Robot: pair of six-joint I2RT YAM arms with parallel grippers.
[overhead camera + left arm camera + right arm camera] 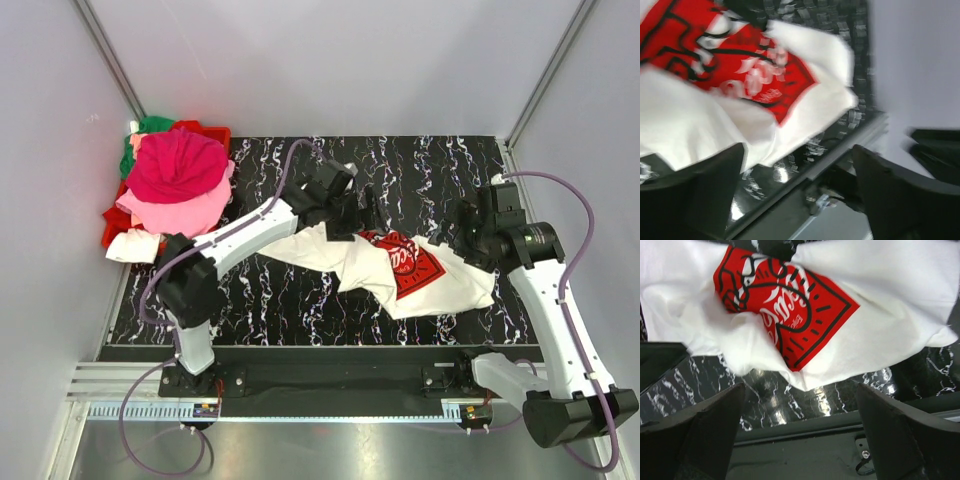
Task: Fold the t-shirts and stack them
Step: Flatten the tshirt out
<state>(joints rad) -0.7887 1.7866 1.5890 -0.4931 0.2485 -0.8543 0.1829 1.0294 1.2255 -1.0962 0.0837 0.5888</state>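
A heap of magenta and pink t-shirts (178,180) sits at far left on the red bin (215,132). The left hand (797,152) hangs spread and empty above the crumpled white t-shirt (440,285), which lies in the middle of the bench (300,300), print up. The right hand (800,387), also spread and empty, hovers at its right side. The cloth looks light, limp and prone to bunching, so I'd pinch two corners of an outer edge and pull it flat.
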